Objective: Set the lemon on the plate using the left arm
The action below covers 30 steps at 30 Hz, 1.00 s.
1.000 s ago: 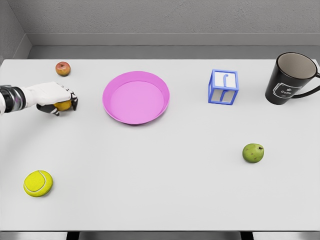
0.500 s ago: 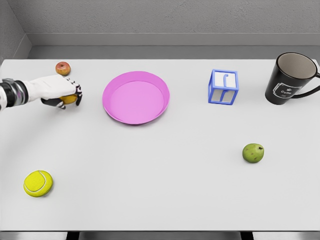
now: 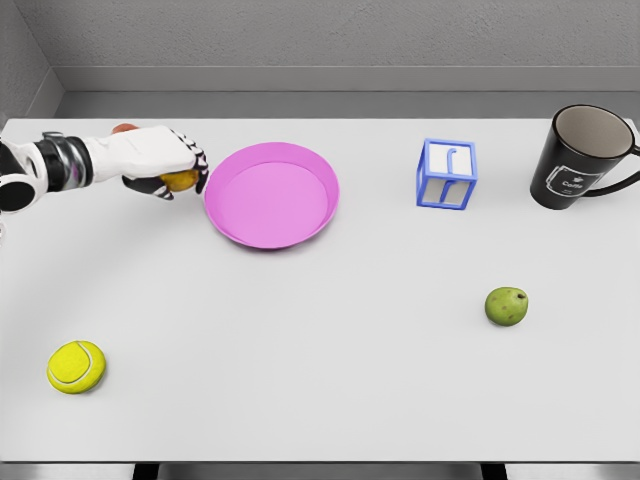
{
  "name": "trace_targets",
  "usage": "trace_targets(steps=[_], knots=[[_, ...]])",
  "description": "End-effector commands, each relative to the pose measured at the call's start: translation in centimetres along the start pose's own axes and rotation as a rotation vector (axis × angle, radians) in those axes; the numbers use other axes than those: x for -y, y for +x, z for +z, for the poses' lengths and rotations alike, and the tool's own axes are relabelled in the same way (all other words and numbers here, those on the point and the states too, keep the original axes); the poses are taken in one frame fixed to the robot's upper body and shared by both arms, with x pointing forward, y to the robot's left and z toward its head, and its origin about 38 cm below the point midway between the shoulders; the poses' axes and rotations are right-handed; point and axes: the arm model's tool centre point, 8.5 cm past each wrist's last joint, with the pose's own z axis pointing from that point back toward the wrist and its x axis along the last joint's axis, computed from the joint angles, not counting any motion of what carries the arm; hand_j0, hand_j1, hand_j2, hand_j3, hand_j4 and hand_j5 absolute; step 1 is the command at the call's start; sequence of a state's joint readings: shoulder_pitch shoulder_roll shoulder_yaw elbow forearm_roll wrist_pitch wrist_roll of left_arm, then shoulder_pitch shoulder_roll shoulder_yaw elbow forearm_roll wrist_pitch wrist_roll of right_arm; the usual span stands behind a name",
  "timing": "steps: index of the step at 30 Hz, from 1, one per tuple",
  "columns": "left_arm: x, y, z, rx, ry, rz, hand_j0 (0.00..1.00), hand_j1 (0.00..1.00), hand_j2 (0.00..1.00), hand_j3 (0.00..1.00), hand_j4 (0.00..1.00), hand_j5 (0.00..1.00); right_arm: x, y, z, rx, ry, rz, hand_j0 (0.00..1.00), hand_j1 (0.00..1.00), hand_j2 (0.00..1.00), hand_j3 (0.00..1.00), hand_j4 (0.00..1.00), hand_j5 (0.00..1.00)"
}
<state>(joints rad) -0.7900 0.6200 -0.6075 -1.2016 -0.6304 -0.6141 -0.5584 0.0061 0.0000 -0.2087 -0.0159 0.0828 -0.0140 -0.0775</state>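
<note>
A round yellow tennis ball [image 3: 76, 366] is seen near the front left corner of the flat white table [image 3: 320, 380]. A green apple [image 3: 506, 305] is placed right of centre. Behind it, a blue wire-frame cube [image 3: 446, 174] and a black ceramic mug [image 3: 583, 156] are set apart.

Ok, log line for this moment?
left hand: grasping lemon | position: beside pink plate left rim | lemon: not on plate | right arm: unseen

Pink plate [image 3: 325, 215], yellow lemon [image 3: 180, 181], white hand [image 3: 160, 158], blue-white cube [image 3: 447, 174], black mug [image 3: 580, 158], green apple [image 3: 506, 306], yellow-green tennis ball [image 3: 76, 366], white table [image 3: 320, 380].
</note>
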Motion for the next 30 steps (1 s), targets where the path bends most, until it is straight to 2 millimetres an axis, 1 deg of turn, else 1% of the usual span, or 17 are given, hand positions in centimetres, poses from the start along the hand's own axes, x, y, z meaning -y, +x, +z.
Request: trace_targets(steps=[1, 3, 5, 7, 10, 13, 14, 17, 20, 23, 25, 26, 29, 30], knots=[[0.4, 0.8, -0.7, 0.032, -0.008, 0.014, 0.40, 0.40, 0.40, 0.40, 0.40, 0.40, 0.0, 0.0, 0.0, -0.001, 0.001, 0.000, 1.00, 1.00, 1.00, 1.00, 1.00, 1.00], [0.2, 1.2, -1.2, 0.044, -0.007, 0.012, 0.40, 0.40, 0.40, 0.40, 0.40, 0.40, 0.0, 0.0, 0.0, -0.001, -0.001, 0.000, 1.00, 1.00, 1.00, 1.00, 1.00, 1.00], [-0.3, 2.0, -2.2, 0.070, -0.012, -0.004, 0.39, 0.39, 0.39, 0.39, 0.39, 0.39, 0.0, 0.0, 0.0, -0.001, 0.001, 0.000, 1.00, 1.00, 1.00, 1.00, 1.00, 1.00], [-0.3, 2.5, -2.7, 0.084, -0.016, -0.009, 0.39, 0.39, 0.39, 0.39, 0.39, 0.39, 0.0, 0.0, 0.0, 0.001, 0.001, 0.000, 1.00, 1.00, 1.00, 1.00, 1.00, 1.00], [-0.9, 3.3, -3.7, 0.109, -0.011, -0.019, 0.39, 0.39, 0.39, 0.39, 0.39, 0.39, 0.0, 0.0, 0.0, -0.001, 0.001, 0.000, 1.00, 1.00, 1.00, 1.00, 1.00, 1.00], [-0.9, 3.8, -4.2, 0.120, -0.013, -0.023, 0.39, 0.39, 0.39, 0.39, 0.39, 0.39, 0.0, 0.0, 0.0, -0.001, -0.001, 0.000, 1.00, 1.00, 1.00, 1.00, 1.00, 1.00], [-1.3, 4.2, -4.7, 0.133, -0.010, -0.030, 0.39, 0.39, 0.39, 0.39, 0.39, 0.39, 0.0, 0.0, 0.0, -0.001, -0.001, 0.000, 1.00, 1.00, 1.00, 1.00, 1.00, 1.00], [-1.5, 5.0, -5.4, 0.153, -0.009, -0.035, 0.39, 0.39, 0.39, 0.39, 0.39, 0.39, 0.0, 0.0, 0.0, 0.001, 0.001, 0.000, 1.00, 1.00, 1.00, 1.00, 1.00, 1.00], [-2.0, 5.4, -5.8, 0.161, -0.003, -0.042, 0.39, 0.39, 0.39, 0.39, 0.39, 0.39, 0.0, 0.0, 0.0, -0.001, -0.001, 0.000, 1.00, 1.00, 1.00, 1.00, 1.00, 1.00], [-2.2, 6.4, -6.8, 0.187, -0.006, -0.051, 0.40, 0.40, 0.40, 0.40, 0.40, 0.40, 0.0, 0.0, 0.0, -0.001, 0.001, 0.000, 1.00, 1.00, 1.00, 1.00, 1.00, 1.00], [-2.3, 6.5, -7.0, 0.190, -0.006, -0.055, 0.40, 0.40, 0.40, 0.40, 0.40, 0.40, 0.0, 0.0, 0.0, 0.001, -0.001, 0.000, 1.00, 1.00, 1.00, 1.00, 1.00, 1.00], [-2.6, 7.1, -7.6, 0.202, -0.002, -0.056, 0.40, 0.40, 0.40, 0.40, 0.40, 0.40, 0.0, 0.0, 0.0, 0.001, -0.001, 0.000, 1.00, 1.00, 1.00, 1.00, 1.00, 1.00], [-2.4, 7.1, -7.8, 0.201, -0.007, -0.051, 0.40, 0.40, 0.40, 0.40, 0.40, 0.40, 0.0, 0.0, 0.0, 0.001, -0.001, 0.000, 1.00, 1.00, 1.00, 1.00, 1.00, 1.00], [-2.4, 7.1, -7.8, 0.201, -0.007, -0.051, 0.46, 0.46, 0.46, 0.46, 0.46, 0.46, 0.0, 0.0, 0.0, 0.001, 0.001, 0.000, 1.00, 1.00, 1.00, 1.00, 1.00, 1.00]])
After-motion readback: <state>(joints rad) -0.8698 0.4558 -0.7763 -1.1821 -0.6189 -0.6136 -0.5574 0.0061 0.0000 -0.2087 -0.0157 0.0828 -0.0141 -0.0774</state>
